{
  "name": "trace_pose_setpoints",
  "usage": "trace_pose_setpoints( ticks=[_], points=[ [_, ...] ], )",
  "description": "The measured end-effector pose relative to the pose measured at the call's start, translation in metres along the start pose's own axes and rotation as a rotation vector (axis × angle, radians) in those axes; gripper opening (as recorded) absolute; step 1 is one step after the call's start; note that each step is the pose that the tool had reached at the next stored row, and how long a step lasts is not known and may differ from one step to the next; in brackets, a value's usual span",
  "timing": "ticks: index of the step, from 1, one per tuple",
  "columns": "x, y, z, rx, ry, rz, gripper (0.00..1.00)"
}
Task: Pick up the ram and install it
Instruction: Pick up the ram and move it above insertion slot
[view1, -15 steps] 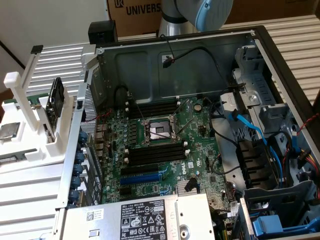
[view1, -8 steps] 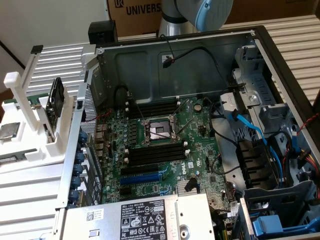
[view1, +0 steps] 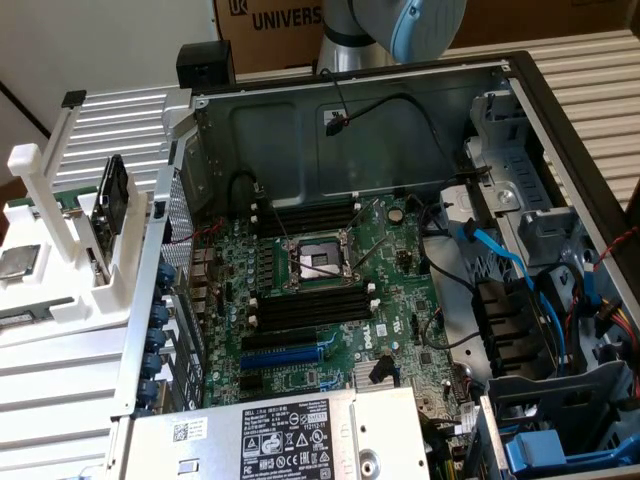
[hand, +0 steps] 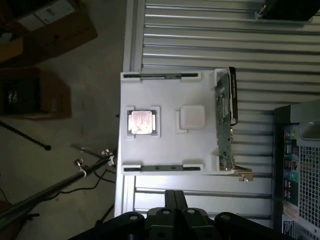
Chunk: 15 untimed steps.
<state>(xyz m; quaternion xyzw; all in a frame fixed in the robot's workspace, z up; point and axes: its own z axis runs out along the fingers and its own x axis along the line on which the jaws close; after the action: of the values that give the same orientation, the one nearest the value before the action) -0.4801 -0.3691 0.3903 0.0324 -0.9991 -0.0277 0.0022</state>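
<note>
Two ram sticks stand on edge in the white tray (hand: 165, 145), held along opposite sides of it. They are the far ram stick (hand: 160, 76) and the near ram stick (hand: 161, 168), the second being the closer to the gripper (hand: 175, 204). We see the gripper's dark body hanging above the ribbed metal table (hand: 200, 30), just off the tray's edge, and both sticks sit in the tray, out of its grasp (whether it is open or closed we cannot tell). Between the sticks are a square silver-topped chip (hand: 141, 121) in its own recess and, beside it, the square top of a tall white post. A wider black-framed board (hand: 225, 120) stands on edge along the tray side that faces the computer case (hand: 300, 165). In the exterior view the tray sits at the exterior view's left of the open case. Inside the case, the motherboard (view1: 340, 290) shows long black slots (view1: 310, 305) on either side of the processor socket (view1: 315, 262). The arm (view1: 400, 25) rises behind the case's back wall.
</note>
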Motion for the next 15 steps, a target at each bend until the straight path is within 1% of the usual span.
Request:
trace_pose_setpoints(
  ticks=[13, 15],
  points=[
    [0.0, -0.0001, 0.0012, 0.0006, 0.0132, -0.238, 0.1],
    [-0.0001, -0.0002, 0.0026, 0.0008, 0.0173, -0.31, 0.1]
  ],
)
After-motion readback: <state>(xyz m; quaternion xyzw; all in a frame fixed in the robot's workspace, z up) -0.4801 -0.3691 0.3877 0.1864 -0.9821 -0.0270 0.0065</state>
